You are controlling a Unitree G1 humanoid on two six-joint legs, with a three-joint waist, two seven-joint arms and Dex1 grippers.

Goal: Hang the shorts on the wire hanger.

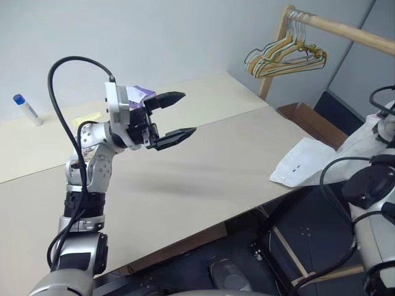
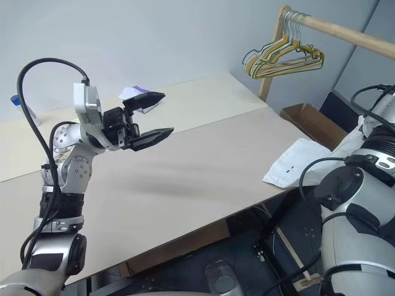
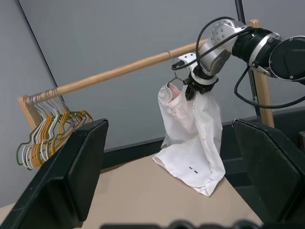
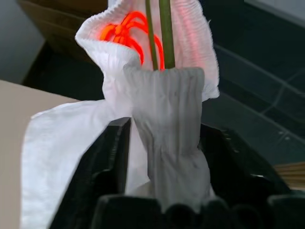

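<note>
Your left gripper (image 1: 174,117): jaws spread wide, empty, above surface (image 1: 203,179). Your right gripper (image 3: 190,90): jaws at gathered waistband of shorts (image 3: 193,138), grip unclear. Shorts hang on wire hanger (image 4: 162,33) from rail (image 3: 119,71), hem resting on surface edge.

Your robot's silver-jointed left arm (image 1: 92,172) trails a looping black cable (image 1: 58,92); its wedge-shaped fingers (image 1: 176,137) are black.

A lab-like test room: bare beige table (image 1: 203,166), grey partitions, wooden clothes rail (image 3: 119,71).
</note>
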